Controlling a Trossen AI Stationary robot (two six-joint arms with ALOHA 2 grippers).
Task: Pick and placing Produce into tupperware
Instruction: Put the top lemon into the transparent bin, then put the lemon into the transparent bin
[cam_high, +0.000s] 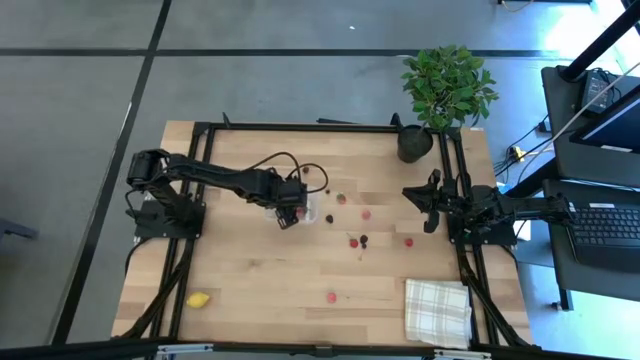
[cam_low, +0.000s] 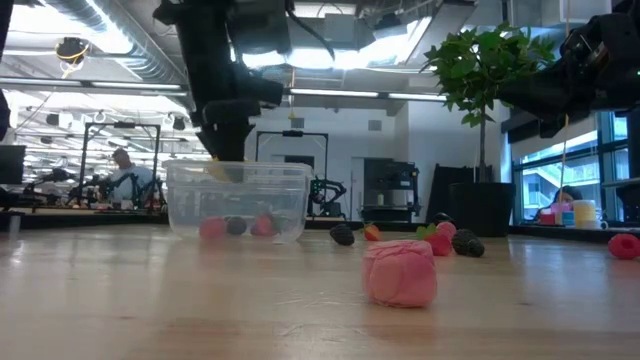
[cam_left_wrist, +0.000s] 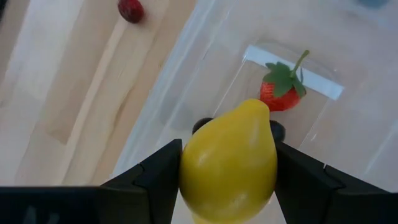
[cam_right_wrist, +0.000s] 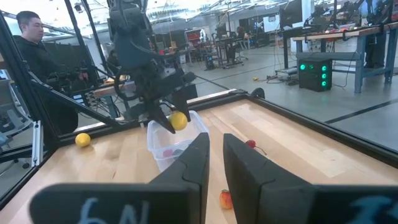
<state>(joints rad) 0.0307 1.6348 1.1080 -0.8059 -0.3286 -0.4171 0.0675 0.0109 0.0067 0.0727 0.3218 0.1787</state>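
My left gripper (cam_high: 288, 214) is shut on a yellow lemon (cam_left_wrist: 227, 165) and hangs just over the clear tub (cam_high: 303, 212), which stands on the table's middle. Inside the tub (cam_low: 237, 200) lie a strawberry (cam_left_wrist: 283, 92) and a dark berry (cam_left_wrist: 202, 124). A second lemon (cam_high: 198, 299) rests on the table near the near left corner. Red and dark berries (cam_high: 357, 240) are scattered on the wood to the right of the tub. My right gripper (cam_right_wrist: 216, 158) waits at the table's right edge, open by a narrow gap and touching nothing. My left gripper pinches the lemon across its wide body (cam_left_wrist: 186, 168) between the two fingers (cam_left_wrist: 155, 174), one on each flank. It comes from above, pointing down. The lemon is lifted clear, its pointed tip (cam_left_wrist: 256, 109) aimed down at the tub's floor.
A potted plant (cam_high: 445, 85) stands at the far right corner and a checked cloth (cam_high: 437, 310) lies at the near right corner. A pink piece (cam_low: 400, 272) sits near the near edge. Black frame rails run along the table's sides. A person (cam_right_wrist: 34, 56) stands beyond the table.
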